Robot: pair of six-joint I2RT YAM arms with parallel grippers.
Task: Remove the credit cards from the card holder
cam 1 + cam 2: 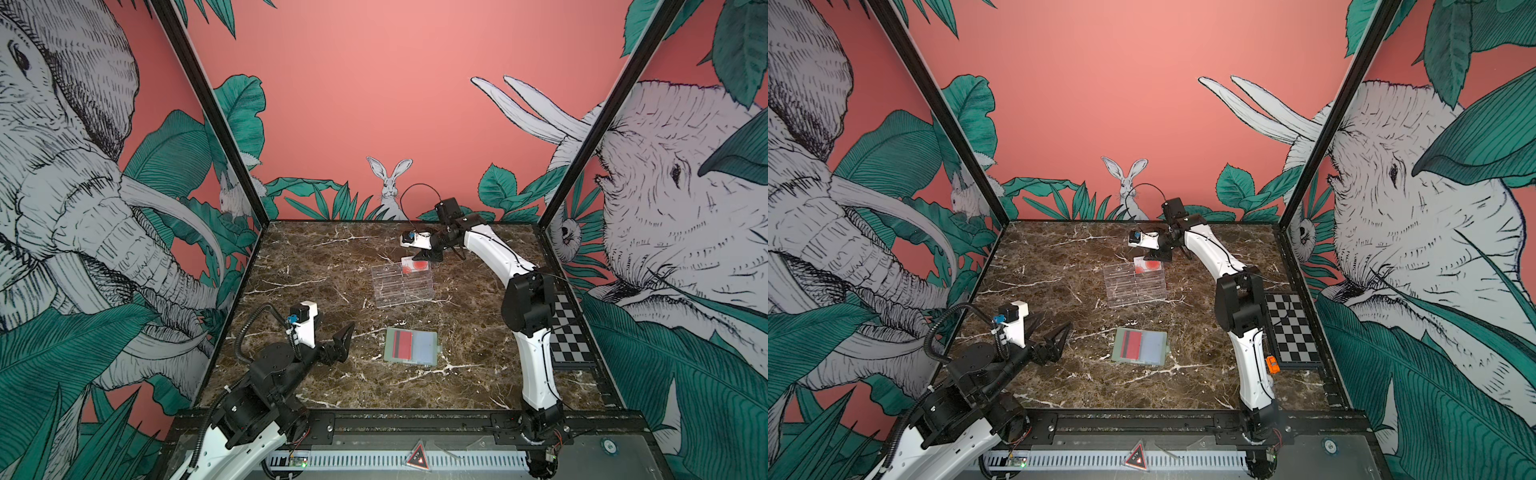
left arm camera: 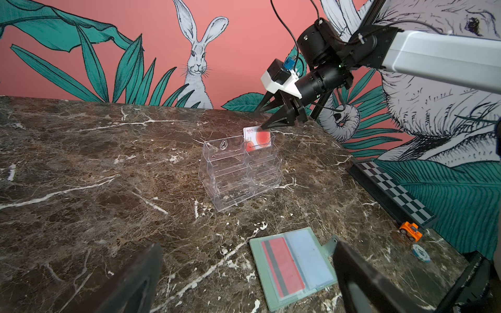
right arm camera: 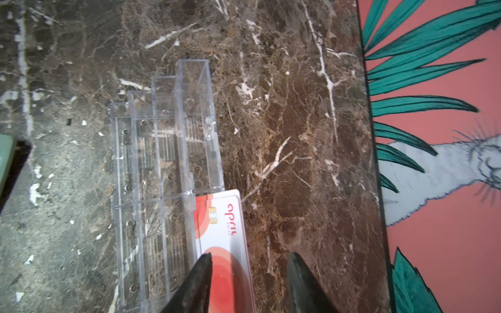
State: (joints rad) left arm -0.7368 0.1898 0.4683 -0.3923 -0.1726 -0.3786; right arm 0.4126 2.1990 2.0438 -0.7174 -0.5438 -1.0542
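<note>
Brown stone table (image 1: 316, 266) under everything. See-through clear stand (image 1: 401, 286) near table middle. Open card holder (image 2: 259, 257) lies flat in front of clear stand, not touching it. Both left fingers (image 1: 343, 340) spread wide, holding nothing, high at front-left of clear stand. Both right fingers (image 3: 200, 279) parted above clear stand's back right corner, not pinching. Tall white card (image 2: 257, 136) with red circles stands in clear stand's top right pocket, one right finger at its top edge. Last, red card (image 2: 284, 268) with dark stripe tucked in card holder.

Lab booth: jungle-print walls (image 1: 374, 104), marble table (image 1: 316, 266)
</note>
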